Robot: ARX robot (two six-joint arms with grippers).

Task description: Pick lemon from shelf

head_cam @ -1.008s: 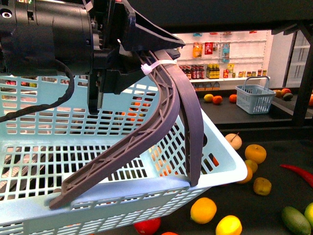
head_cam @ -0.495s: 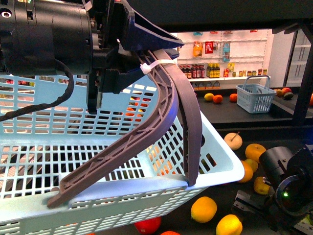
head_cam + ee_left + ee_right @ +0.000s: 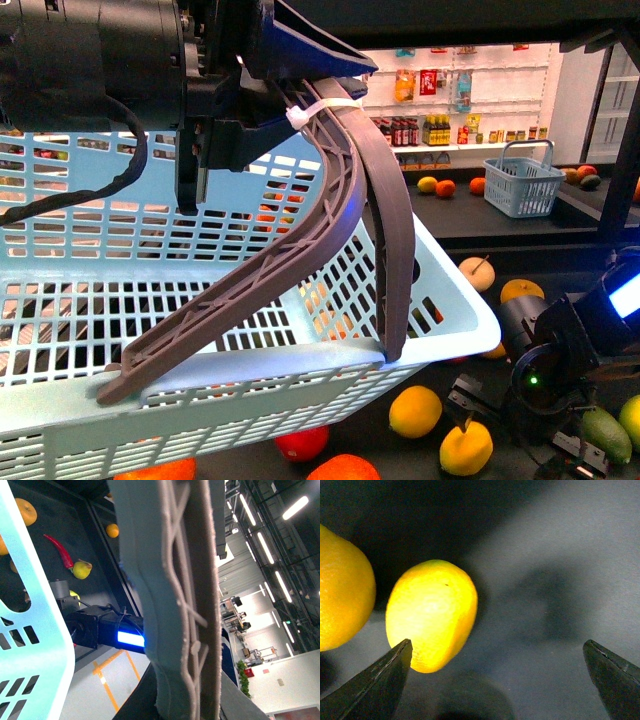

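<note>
The lemon (image 3: 432,615) lies on the shelf's dark deck (image 3: 560,570), bright yellow and oval. My right gripper (image 3: 497,642) hangs open just over the deck; the lemon sits by one fingertip (image 3: 387,677), off to the side of the gap, and the other fingertip (image 3: 615,675) is far from it. In the front view the right arm (image 3: 545,375) stands over the lemon (image 3: 466,448) at the lower right. My left gripper (image 3: 300,95) is shut on the grey basket handle (image 3: 335,230), carrying the light-blue basket (image 3: 200,330). That handle (image 3: 175,605) fills the left wrist view.
An orange (image 3: 342,595) lies close beside the lemon. More fruit lies on the deck: an orange (image 3: 415,411), a red fruit (image 3: 302,442), a green fruit (image 3: 606,432), a cream fruit with a stem (image 3: 477,272). A small blue basket (image 3: 522,180) and white bottle racks (image 3: 440,130) stand behind.
The right arm has come into the front view from the lower right and moved left, down over the lemon. The basket has stayed in the left gripper, hardly shifting.
</note>
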